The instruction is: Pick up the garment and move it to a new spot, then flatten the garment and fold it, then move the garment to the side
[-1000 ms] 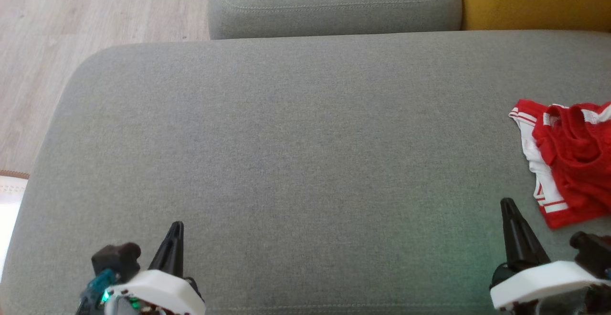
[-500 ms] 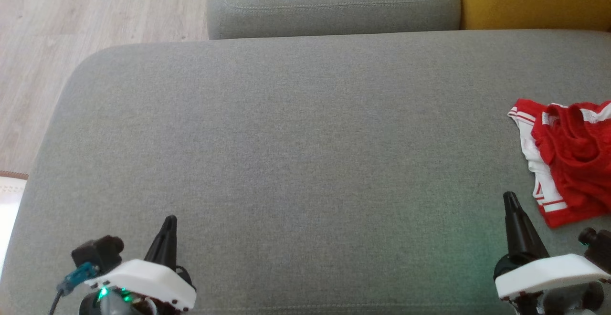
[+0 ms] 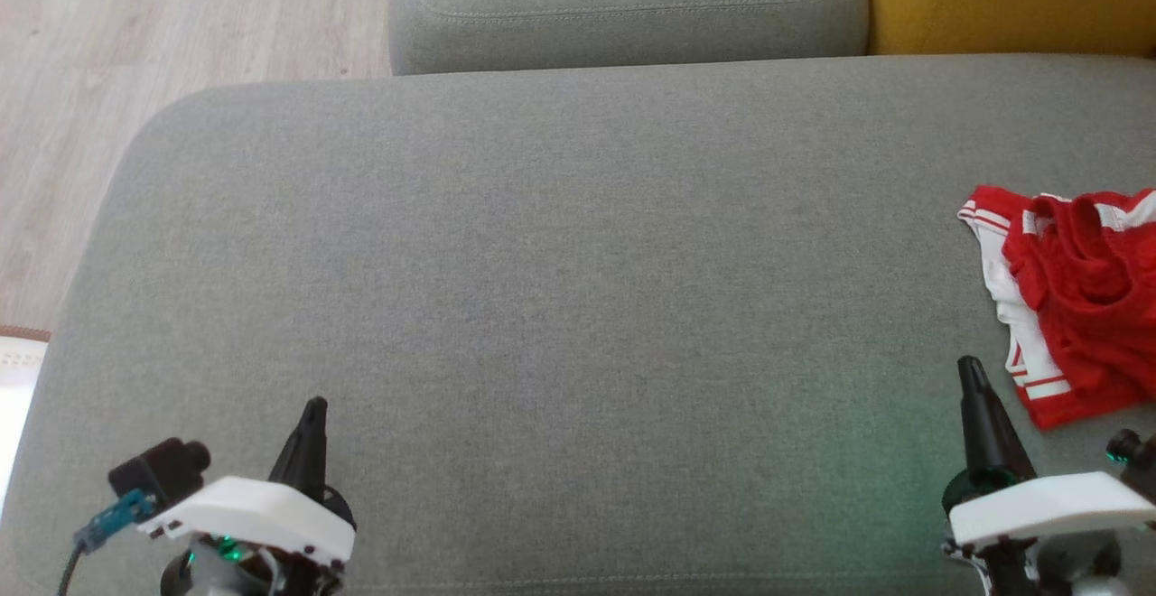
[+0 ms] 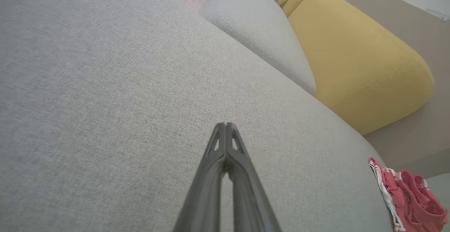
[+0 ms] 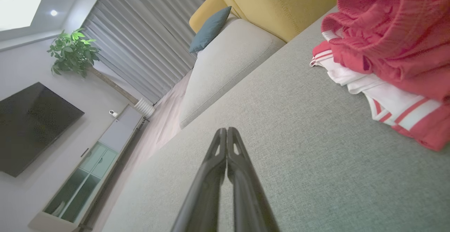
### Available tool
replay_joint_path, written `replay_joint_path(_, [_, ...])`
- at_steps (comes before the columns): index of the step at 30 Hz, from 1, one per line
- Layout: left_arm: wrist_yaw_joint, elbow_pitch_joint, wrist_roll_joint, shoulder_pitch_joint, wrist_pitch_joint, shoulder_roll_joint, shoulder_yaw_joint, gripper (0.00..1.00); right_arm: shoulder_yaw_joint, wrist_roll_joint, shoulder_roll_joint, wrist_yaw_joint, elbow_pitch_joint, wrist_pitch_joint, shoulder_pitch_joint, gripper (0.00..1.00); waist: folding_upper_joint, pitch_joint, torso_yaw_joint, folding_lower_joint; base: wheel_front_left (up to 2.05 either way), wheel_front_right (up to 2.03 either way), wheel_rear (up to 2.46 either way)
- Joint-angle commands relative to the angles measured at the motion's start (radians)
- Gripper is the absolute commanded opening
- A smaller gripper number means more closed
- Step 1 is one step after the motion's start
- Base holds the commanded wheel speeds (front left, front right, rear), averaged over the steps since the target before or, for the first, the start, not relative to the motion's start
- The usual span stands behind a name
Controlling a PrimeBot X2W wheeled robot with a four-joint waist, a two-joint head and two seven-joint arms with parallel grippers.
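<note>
Head view: crumpled red-white knit garment (image 3: 1075,302) on woven grey cushion (image 3: 542,307).

A grey sofa seat (image 3: 542,289) is spanning the centre; pale wood flooring (image 3: 135,54) is showing upper left, a yellow cushion (image 3: 1002,0) upper right.

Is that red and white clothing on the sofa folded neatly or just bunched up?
Bunched up: the garment lies in a rumpled heap, red cloth piled unevenly over its white striped part.
</note>
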State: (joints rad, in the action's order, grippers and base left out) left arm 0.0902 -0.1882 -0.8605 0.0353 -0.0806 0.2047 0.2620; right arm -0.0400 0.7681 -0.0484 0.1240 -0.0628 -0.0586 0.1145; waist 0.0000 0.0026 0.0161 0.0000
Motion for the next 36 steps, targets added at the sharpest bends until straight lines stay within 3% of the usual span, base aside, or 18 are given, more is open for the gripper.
replay_joint_path(1, [-0.008, 0.027, -0.018, -0.053, 0.002, 0.007, -0.036, 0.00, 0.002, 0.022, -0.023, 0.003, 0.028, 0.005, -0.050, 0.00, 0.0000, 0.000, 0.000, 0.0000, 0.00, 0.00, 0.00])
replay_joint_path(36, [-0.109, -0.012, -0.377, -0.094, 0.080, -0.058, -0.181, 0.00, -0.013, 0.427, -0.028, 0.005, -0.070, -0.006, -0.130, 0.00, 0.0000, 0.000, -0.008, 0.0000, 0.00, 0.00, 0.00])
